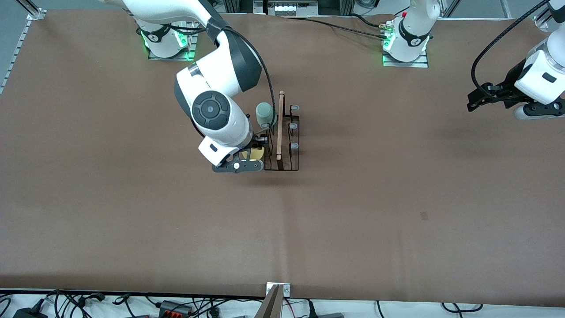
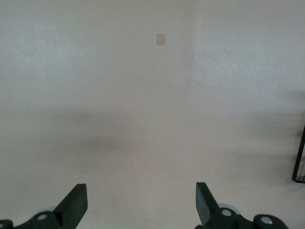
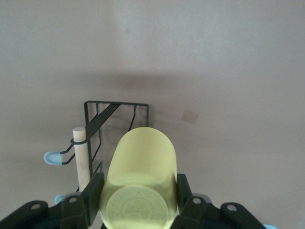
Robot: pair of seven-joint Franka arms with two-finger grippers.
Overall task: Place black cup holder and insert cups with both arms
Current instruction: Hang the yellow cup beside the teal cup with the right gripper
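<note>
The black cup holder point(image 1: 291, 167) stands mid-table, its wooden rod point(image 1: 280, 126) on top and pale-tipped prongs point(image 1: 292, 126) on the side toward the left arm's end. A mint green cup point(image 1: 265, 113) sits on a prong on the side toward the right arm. My right gripper point(image 1: 254, 152) is shut on the yellow cup point(image 1: 256, 153), held beside the rack close to the front camera's end of it. In the right wrist view the yellow cup point(image 3: 140, 176) is upside down between the fingers point(image 3: 93, 191), with the rack point(image 3: 116, 107) just past it. My left gripper point(image 1: 476, 99) hangs open and empty point(image 2: 141, 200) over bare table at the left arm's end.
A small square patch point(image 1: 423, 215) marks the brown table cover nearer the front camera. Cables and a metal bracket point(image 1: 278, 298) line the table's near edge. The arm bases point(image 1: 404, 48) stand along the edge farthest from the front camera.
</note>
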